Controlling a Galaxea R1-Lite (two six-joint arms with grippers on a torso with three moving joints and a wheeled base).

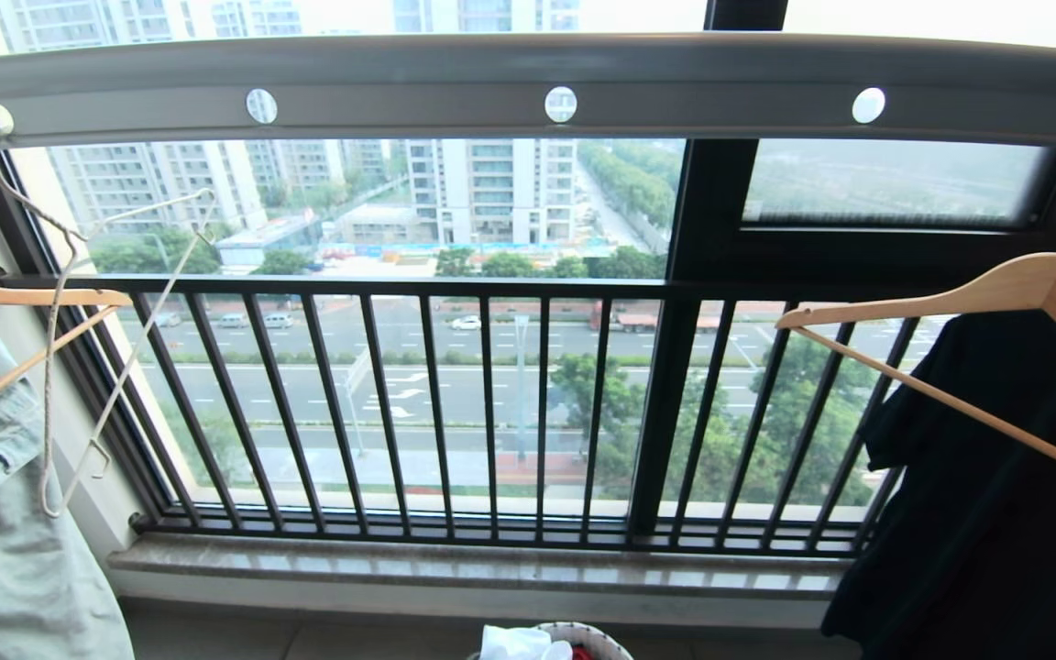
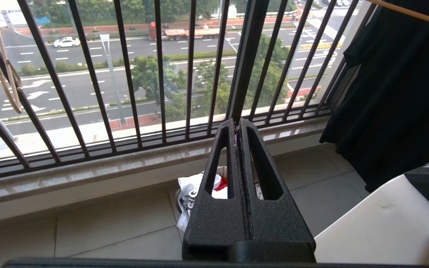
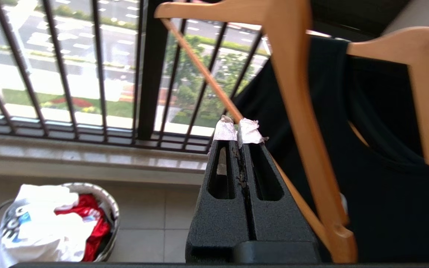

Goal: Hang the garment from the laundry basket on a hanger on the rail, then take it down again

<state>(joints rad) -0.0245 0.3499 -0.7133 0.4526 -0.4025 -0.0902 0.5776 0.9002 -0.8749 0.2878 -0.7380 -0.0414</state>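
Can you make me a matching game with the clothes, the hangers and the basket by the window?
Things:
1. white T-shirt
2. wire hanger
3. black garment
4. left tool

Places or states:
A. hooked in a hole at the left end of the rail, with nothing on it
B. shut, holding nothing
C. lying crumpled in the laundry basket on the floor, beside a red cloth
D. hanging on a wooden hanger at the right

Pairs: 1-C, 2-A, 3-D, 4-B
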